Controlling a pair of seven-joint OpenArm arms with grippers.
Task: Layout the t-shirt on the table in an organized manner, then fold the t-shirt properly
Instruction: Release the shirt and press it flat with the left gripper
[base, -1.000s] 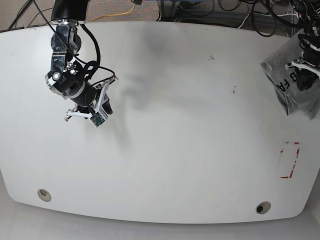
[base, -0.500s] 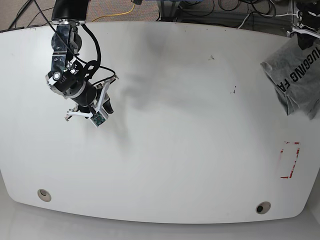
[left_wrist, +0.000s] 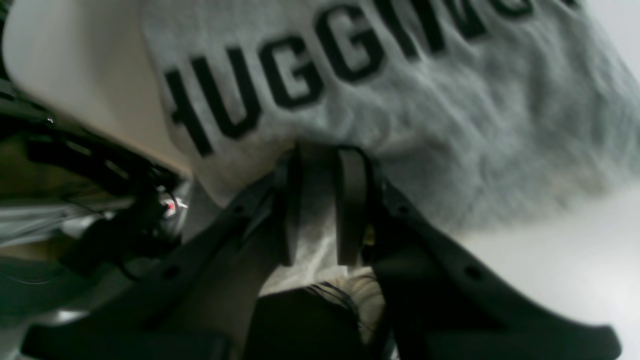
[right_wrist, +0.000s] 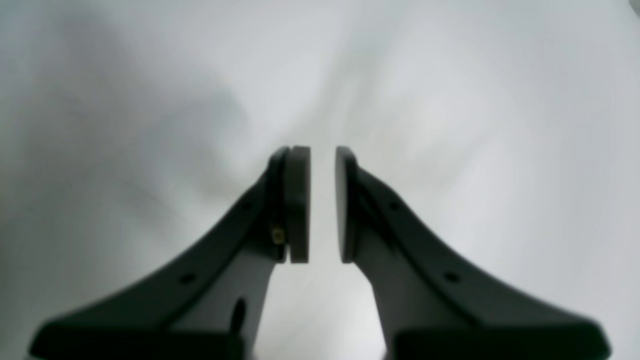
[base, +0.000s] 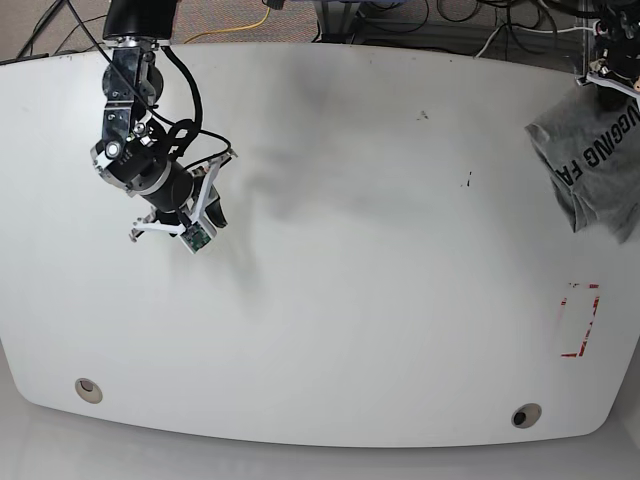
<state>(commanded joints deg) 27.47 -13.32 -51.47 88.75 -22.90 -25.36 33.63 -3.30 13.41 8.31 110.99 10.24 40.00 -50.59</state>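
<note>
The heather-grey t-shirt (base: 598, 165) lies bunched at the far right edge of the white table (base: 350, 300), partly hanging past it. Its dark block lettering shows close up in the left wrist view (left_wrist: 400, 100). My left gripper (left_wrist: 322, 160) is shut on a fold of the shirt just below the lettering. In the base view it (base: 608, 72) holds the shirt's far corner at the top right. My right gripper (right_wrist: 322, 200) hangs over bare table with only a narrow gap between its pads and nothing in it. In the base view it (base: 183, 208) is at the far left.
A red tape rectangle (base: 580, 320) marks the table near the right edge. Two round grommet holes sit near the front edge, one left (base: 88, 389) and one right (base: 526, 415). Cables and equipment lie beyond the far edge (base: 480, 20).
My left gripper has moved toward the far edge off the shirt's lettering, uncovering it, while the shirt has barely moved. The right arm has barely moved.
</note>
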